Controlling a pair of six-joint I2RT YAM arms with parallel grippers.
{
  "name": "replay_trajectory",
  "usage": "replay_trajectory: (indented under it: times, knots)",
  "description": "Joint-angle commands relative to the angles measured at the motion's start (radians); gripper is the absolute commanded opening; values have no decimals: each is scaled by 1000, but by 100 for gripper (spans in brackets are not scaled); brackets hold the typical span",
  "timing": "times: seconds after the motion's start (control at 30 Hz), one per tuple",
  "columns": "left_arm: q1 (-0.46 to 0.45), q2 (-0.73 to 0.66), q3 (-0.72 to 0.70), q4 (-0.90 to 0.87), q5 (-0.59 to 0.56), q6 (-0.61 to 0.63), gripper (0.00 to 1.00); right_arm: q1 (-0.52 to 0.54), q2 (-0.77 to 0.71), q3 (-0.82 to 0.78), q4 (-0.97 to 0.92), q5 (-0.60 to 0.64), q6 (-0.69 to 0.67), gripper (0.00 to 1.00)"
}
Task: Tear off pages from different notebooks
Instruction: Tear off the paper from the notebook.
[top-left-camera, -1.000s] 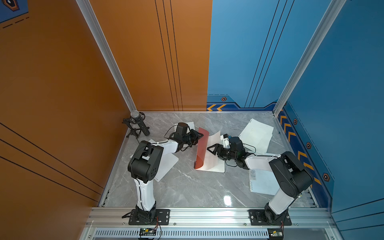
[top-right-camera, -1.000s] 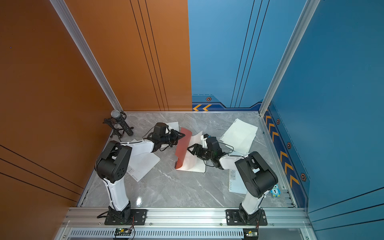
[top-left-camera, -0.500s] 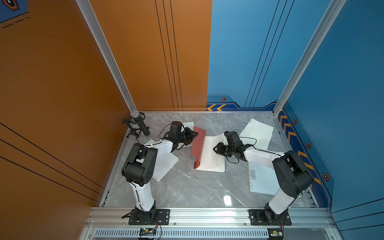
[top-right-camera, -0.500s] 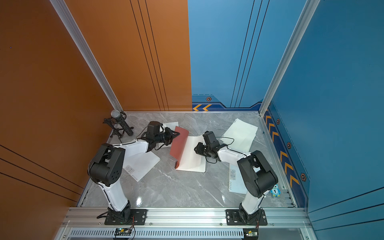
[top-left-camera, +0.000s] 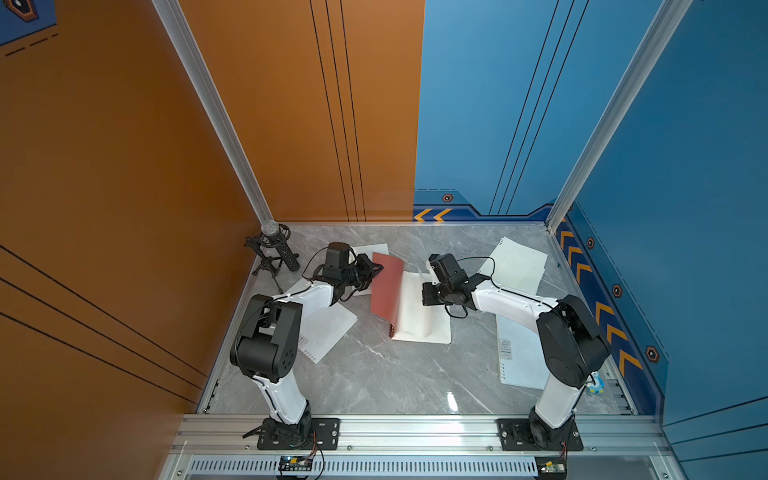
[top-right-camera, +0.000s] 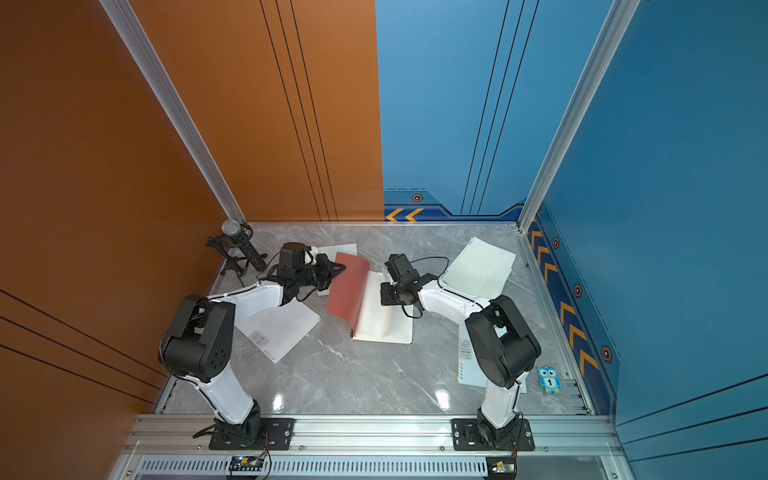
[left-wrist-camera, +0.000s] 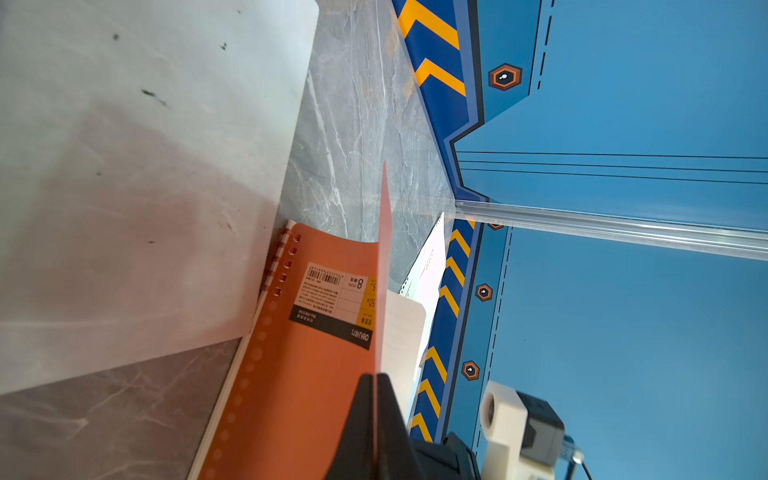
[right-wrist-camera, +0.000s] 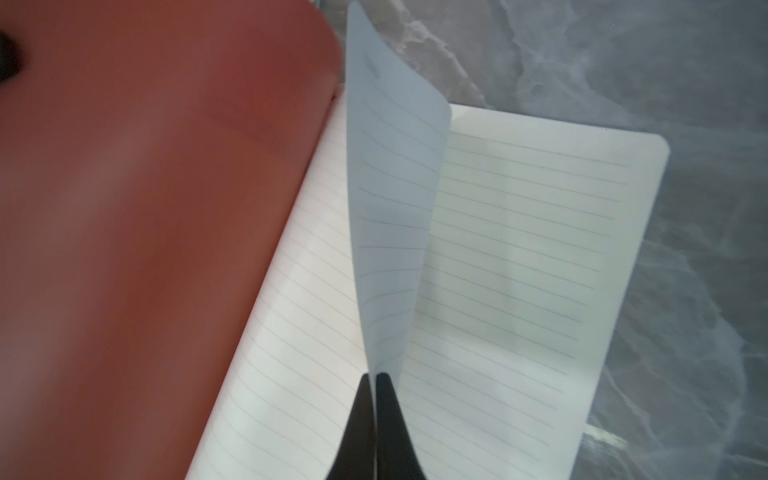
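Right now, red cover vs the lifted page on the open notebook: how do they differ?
The red cover is opaque and carries a barcode label; the page is pale with faint lines. The left gripper pinches the cover; the right gripper pinches the page. Shared: both are raised off the same open notebook, each clamped at an edge.

Red-orange notebook (top-left-camera: 388, 286) lying open, cover raised, lined page (right-wrist-camera: 395, 208) standing upright

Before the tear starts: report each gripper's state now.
Left gripper: shut on the red cover.
Right gripper: shut on a page.
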Motion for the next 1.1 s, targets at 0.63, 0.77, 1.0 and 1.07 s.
replay_trajectory:
  times: [0.63, 0.77, 1.0, 1.07]
  knots:
    - [12, -16, -15, -101, -64, 34, 0, -152, -63, 26, -117, -47, 25, 28]
    - [12, -11, -1, -102, -52, 54, 0, -262, -29, -32, -5, -252, 132, 45]
    - [14, 8, 22, -104, -30, 63, 0, -343, 59, -11, 121, -428, 227, 53]
    - [15, 12, 22, -107, -24, 63, 0, -363, 81, 8, 124, -443, 245, 54]
